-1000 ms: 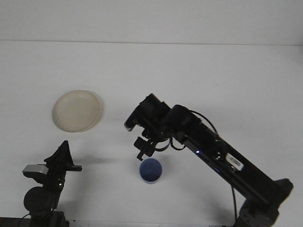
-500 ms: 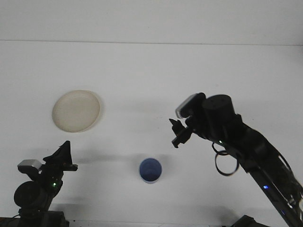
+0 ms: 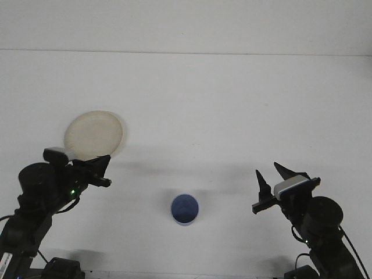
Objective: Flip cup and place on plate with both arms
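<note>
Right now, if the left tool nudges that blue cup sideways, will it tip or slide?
The blue cup stands upright, mouth up, apart from both tools, so it looks stable. It looks small and empty, so probably light: on the smooth white table it would likely slide, tipping only if hit near the rim.

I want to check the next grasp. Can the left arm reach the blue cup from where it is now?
Probably yes. The left end effector hangs to the left of the blue cup, with only bare table between them. The plate lies behind, out of the way.
</note>
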`<move>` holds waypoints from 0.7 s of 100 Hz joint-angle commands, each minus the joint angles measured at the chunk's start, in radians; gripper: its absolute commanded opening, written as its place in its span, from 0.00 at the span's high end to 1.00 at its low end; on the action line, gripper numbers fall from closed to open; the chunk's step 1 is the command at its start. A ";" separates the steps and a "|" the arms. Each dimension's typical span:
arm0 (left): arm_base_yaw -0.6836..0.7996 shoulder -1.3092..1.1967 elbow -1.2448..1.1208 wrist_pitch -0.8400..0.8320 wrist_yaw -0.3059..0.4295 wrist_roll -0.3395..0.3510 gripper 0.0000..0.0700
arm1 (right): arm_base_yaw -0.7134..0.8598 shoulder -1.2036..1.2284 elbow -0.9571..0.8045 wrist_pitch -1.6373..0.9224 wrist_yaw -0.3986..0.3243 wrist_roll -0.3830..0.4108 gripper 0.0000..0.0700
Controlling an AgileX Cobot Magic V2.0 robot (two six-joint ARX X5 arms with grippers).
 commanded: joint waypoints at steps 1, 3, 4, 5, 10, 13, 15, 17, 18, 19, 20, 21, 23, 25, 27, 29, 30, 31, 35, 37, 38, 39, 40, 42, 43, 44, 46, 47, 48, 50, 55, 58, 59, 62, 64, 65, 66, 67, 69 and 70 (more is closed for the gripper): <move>-0.032 0.076 0.068 -0.046 0.009 0.072 0.97 | -0.019 -0.038 -0.034 0.002 0.008 0.018 0.47; -0.044 0.100 0.086 -0.063 0.009 0.076 0.97 | -0.026 -0.050 -0.045 -0.003 0.010 0.018 0.47; -0.051 0.113 0.096 -0.071 0.009 0.079 0.96 | -0.029 -0.056 -0.049 -0.005 0.010 0.018 0.47; -0.056 0.122 0.104 -0.079 0.009 0.082 0.95 | -0.032 -0.061 -0.054 -0.007 0.011 0.018 0.47; -0.089 0.178 0.148 -0.119 0.009 0.104 0.80 | -0.045 -0.082 -0.071 -0.010 0.013 0.023 0.47; -0.110 0.212 0.174 -0.142 0.009 0.118 0.64 | -0.050 -0.092 -0.076 -0.007 0.013 0.038 0.47; -0.124 0.233 0.189 -0.156 0.009 0.125 0.54 | -0.053 -0.097 -0.076 -0.003 0.013 0.043 0.47; -0.136 0.252 0.203 -0.168 0.009 0.131 0.44 | -0.055 -0.101 -0.076 0.000 0.013 0.043 0.47; -0.142 0.262 0.210 -0.174 0.009 0.134 0.40 | -0.055 -0.103 -0.076 0.003 0.013 0.043 0.47; -0.149 0.271 0.217 -0.180 0.009 0.138 0.36 | -0.055 -0.105 -0.076 0.005 0.013 0.043 0.47; -0.155 0.280 0.224 -0.187 0.009 0.143 0.33 | -0.055 -0.105 -0.076 0.006 0.013 0.043 0.47; -0.162 0.289 0.230 -0.193 0.009 0.147 0.31 | -0.055 -0.106 -0.076 0.006 0.013 0.043 0.47; -0.175 0.306 0.243 -0.206 0.009 0.154 0.27 | -0.055 -0.108 -0.076 0.006 0.014 0.042 0.47; -0.189 0.325 0.256 -0.218 0.009 0.161 0.27 | -0.055 -0.108 -0.076 0.006 0.014 0.042 0.47; -0.202 0.342 0.268 -0.230 0.009 0.168 0.27 | -0.055 -0.108 -0.076 0.006 0.013 0.042 0.47; -0.216 0.357 0.280 -0.244 0.008 0.174 0.27 | -0.055 -0.108 -0.076 0.007 0.014 0.042 0.47; -0.222 0.365 0.286 -0.250 0.009 0.177 0.27 | -0.055 -0.108 -0.076 0.008 0.013 0.042 0.47; -0.229 0.374 0.293 -0.258 0.008 0.180 0.27 | -0.055 -0.108 -0.076 0.008 0.013 0.042 0.47; -0.254 0.408 0.318 -0.290 0.008 0.193 0.27 | -0.055 -0.108 -0.076 0.009 0.013 0.042 0.47; -0.267 0.424 0.330 -0.306 0.008 0.197 0.27 | -0.055 -0.108 -0.076 0.009 0.013 0.042 0.47; -0.274 0.433 0.336 -0.316 0.008 0.199 0.27 | -0.055 -0.108 -0.076 0.009 0.013 0.042 0.47; -0.280 0.440 0.342 -0.324 0.008 0.201 0.27 | -0.055 -0.108 -0.076 0.010 0.013 0.042 0.47; -0.286 0.448 0.348 -0.333 0.008 0.202 0.27 | -0.055 -0.108 -0.076 0.010 0.013 0.042 0.47; -0.299 0.465 0.361 -0.352 0.008 0.204 0.27 | -0.055 -0.108 -0.076 0.010 0.013 0.043 0.47; -0.306 0.473 0.367 -0.362 0.008 0.204 0.27 | -0.055 -0.108 -0.076 0.010 0.013 0.043 0.47; -0.313 0.481 0.373 -0.372 0.008 0.204 0.27 | -0.055 -0.108 -0.076 0.010 0.013 0.043 0.47; -0.326 0.497 0.385 -0.390 0.008 0.207 0.27 | -0.055 -0.108 -0.076 0.010 0.013 0.043 0.47; -0.332 0.505 0.390 -0.398 0.008 0.208 0.27 | -0.055 -0.108 -0.076 0.010 0.013 0.043 0.47; -0.339 0.512 0.395 -0.406 0.008 0.210 0.27 | -0.055 -0.108 -0.076 0.011 0.013 0.043 0.47; -0.352 0.526 0.404 -0.422 0.008 0.214 0.27 | -0.055 -0.108 -0.076 0.011 0.013 0.043 0.47; -0.384 0.562 0.423 -0.447 0.008 0.229 0.27 | -0.055 -0.108 -0.076 0.013 0.013 0.043 0.47; -0.402 0.579 0.431 -0.457 0.008 0.234 0.27 | -0.055 -0.108 -0.076 0.013 0.013 0.043 0.47; -0.408 0.585 0.433 -0.458 0.008 0.235 0.27 | -0.055 -0.108 -0.076 0.013 0.013 0.043 0.47; -0.427 0.603 0.438 -0.460 0.008 0.236 0.27 | -0.055 -0.108 -0.076 0.013 0.013 0.043 0.47; -0.439 0.613 0.441 -0.460 0.008 0.236 0.27 | -0.055 -0.108 -0.076 0.013 0.013 0.043 0.47; -0.446 0.619 0.441 -0.459 0.008 0.236 0.27 | -0.055 -0.108 -0.076 0.013 0.013 0.043 0.47; -0.452 0.624 0.442 -0.458 0.008 0.236 0.27 | -0.055 -0.108 -0.076 0.013 0.013 0.043 0.47; -0.457 0.628 0.443 -0.457 0.008 0.236 0.27 | -0.055 -0.108 -0.076 0.013 0.013 0.043 0.47; -0.470 0.638 0.443 -0.455 0.008 0.236 0.27 | -0.055 -0.108 -0.076 0.013 0.013 0.043 0.47; -0.476 0.642 0.443 -0.453 0.008 0.236 0.27 | -0.055 -0.108 -0.076 0.013 0.013 0.043 0.47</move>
